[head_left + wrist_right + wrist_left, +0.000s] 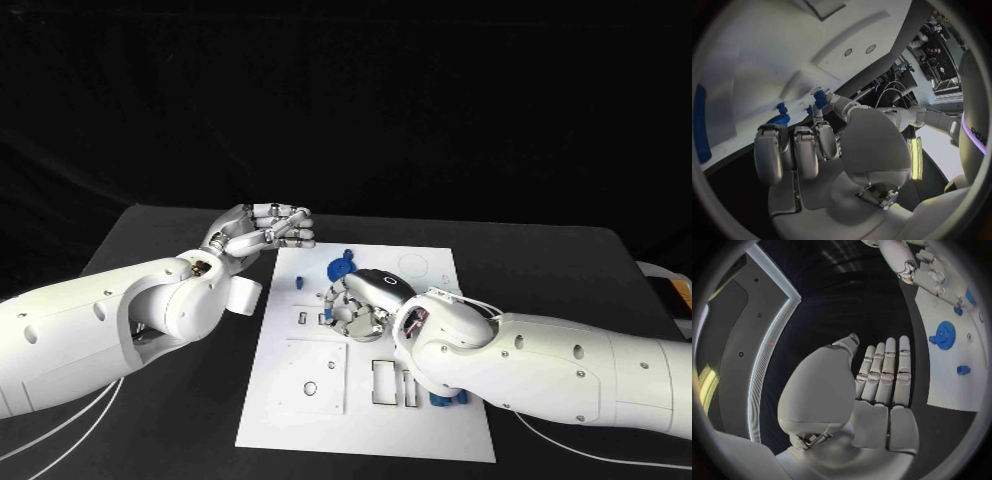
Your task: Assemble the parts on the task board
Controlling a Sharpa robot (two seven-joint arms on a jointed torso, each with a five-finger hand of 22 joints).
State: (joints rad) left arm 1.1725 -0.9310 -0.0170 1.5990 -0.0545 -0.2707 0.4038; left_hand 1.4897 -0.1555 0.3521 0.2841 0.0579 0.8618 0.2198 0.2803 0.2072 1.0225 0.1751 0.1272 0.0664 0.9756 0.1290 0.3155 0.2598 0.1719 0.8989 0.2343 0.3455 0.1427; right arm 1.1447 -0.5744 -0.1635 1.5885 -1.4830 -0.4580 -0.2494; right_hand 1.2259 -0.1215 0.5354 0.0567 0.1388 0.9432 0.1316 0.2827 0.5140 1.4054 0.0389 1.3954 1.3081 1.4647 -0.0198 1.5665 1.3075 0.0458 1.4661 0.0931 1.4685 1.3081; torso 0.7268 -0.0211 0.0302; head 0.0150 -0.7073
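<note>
Working low over the task board (310, 415), the right hand (368, 300) curls its fingers near small blue parts (346, 268); whether it grips one I cannot tell. It should seat any part squarely, gently. The left hand (267, 232) hangs beside the board, fingers extended, holding nothing.

Dim, dark surroundings; bright white task board (368, 400); fisheye-bent wrist views.
</note>
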